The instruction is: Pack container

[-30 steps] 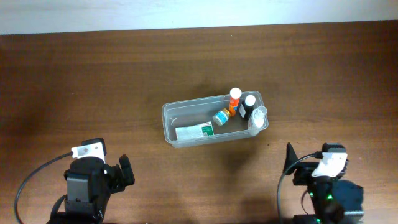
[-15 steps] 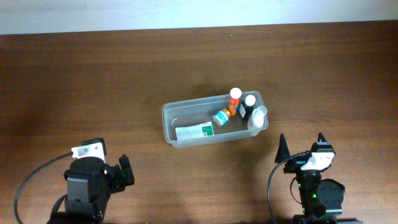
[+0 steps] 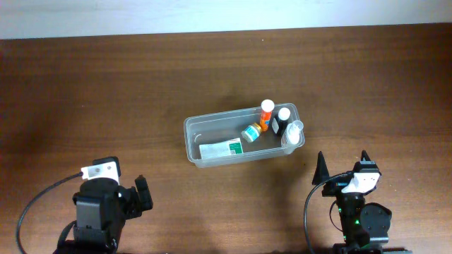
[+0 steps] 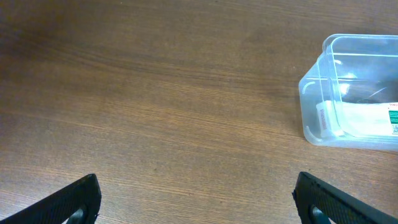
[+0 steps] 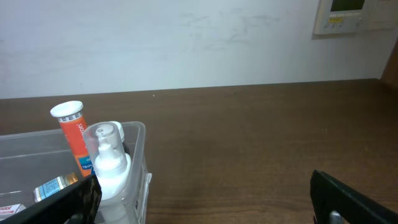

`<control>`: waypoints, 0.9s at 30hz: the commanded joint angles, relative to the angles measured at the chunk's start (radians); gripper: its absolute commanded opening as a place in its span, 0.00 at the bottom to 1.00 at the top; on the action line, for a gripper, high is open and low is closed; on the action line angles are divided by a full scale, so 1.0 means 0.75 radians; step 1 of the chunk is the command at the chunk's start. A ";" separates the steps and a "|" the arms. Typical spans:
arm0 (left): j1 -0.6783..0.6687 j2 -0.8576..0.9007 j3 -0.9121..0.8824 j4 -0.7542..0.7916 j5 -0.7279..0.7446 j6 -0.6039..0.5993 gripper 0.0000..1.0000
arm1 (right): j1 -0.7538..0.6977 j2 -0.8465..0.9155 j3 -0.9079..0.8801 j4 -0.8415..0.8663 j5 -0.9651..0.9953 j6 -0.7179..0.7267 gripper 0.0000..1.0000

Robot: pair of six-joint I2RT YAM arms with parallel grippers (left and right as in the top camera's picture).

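A brown wooden table [image 3: 106, 92] fills the overhead frame, with a pale wall strip [image 3: 212, 14] along the top edge. Bare wood lies open on every side of the container [image 3: 212, 134], a clear tub sitting slightly right of centre with its long side tilted up toward the right. The widest free room stretches across the left half and the upper band of the frame. A narrower band of bare wood separates the tub from both arms below.

The left gripper [image 3: 143, 192] sits at lower left, well apart from the tub. Its fingers [image 4: 78, 199] are spread wide at the bottom corners of the wrist view, with nothing between them. The right gripper [image 3: 342, 166] stands at lower right, near the tub's right end, pointing up-frame, likewise spread and empty.

Inside the tub, a white box [image 3: 221, 149] with a green label lies flat, left of middle. At the right end stand an orange tube [image 3: 266, 113] with a white cap, a dark bottle [image 3: 282, 121] and a clear pump bottle [image 3: 293, 132]. A small teal-labelled bottle [image 3: 251, 132] lies tilted beside the tube.
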 commanded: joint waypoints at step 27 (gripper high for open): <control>0.065 -0.645 -0.803 1.011 0.162 0.420 0.99 | -0.004 -0.011 -0.009 -0.004 -0.003 0.010 0.98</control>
